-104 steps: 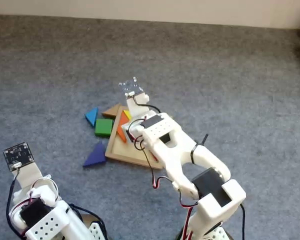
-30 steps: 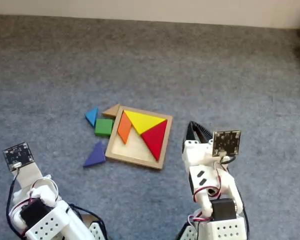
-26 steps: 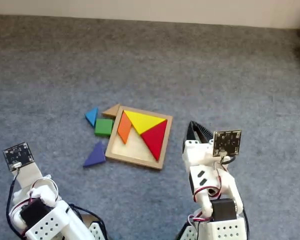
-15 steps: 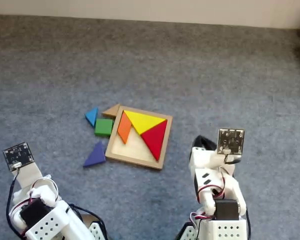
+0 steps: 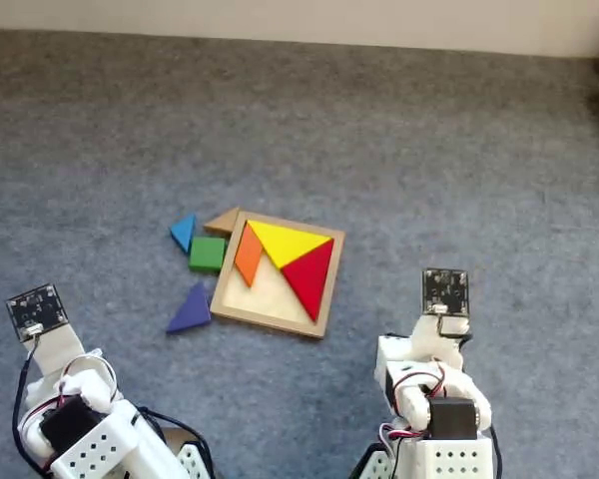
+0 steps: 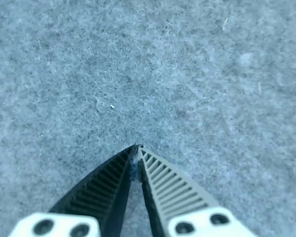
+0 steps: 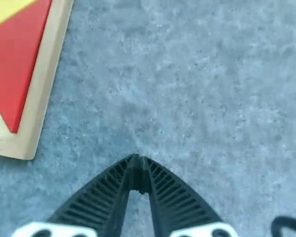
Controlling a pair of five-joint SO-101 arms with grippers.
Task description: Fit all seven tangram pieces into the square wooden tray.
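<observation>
In the high view, the wooden tray (image 5: pixel 264 297) is lying near the middle of the table (image 5: pixel 459 150). A yellow triangle (image 5: pixel 285 242), a red triangle (image 5: pixel 314 275) and an orange piece (image 5: pixel 248 255) are sitting inside it, leaving bare wood along its near-left part. Four pieces are waiting outside, between the tray and the table's left edge. A tan piece (image 5: pixel 224 220) is touching the tray's far-left corner. A blue triangle (image 5: pixel 183 233) and a green square (image 5: pixel 207 253) are lying just beside it, and a purple triangle (image 5: pixel 191 309) is lying by the tray's near-left corner. The left arm (image 5: pixel 75 424) and right arm (image 5: pixel 434 394) are both sitting folded at the near edge, well apart from the pieces.

In the left wrist view, the left gripper (image 6: pixel 137 150) is hanging over bare table with its fingers pressed together, gripping nothing.

In the right wrist view, the right gripper (image 7: pixel 138 163) is likewise closed and empty, with the tray's corner and the red triangle lying near it.

The loose pieces are probably light, stiff and thin, with smooth painted faces that could slip. Pinching each across two opposite side edges, low against the table, looks best. The green square is offering the easiest parallel sides.
</observation>
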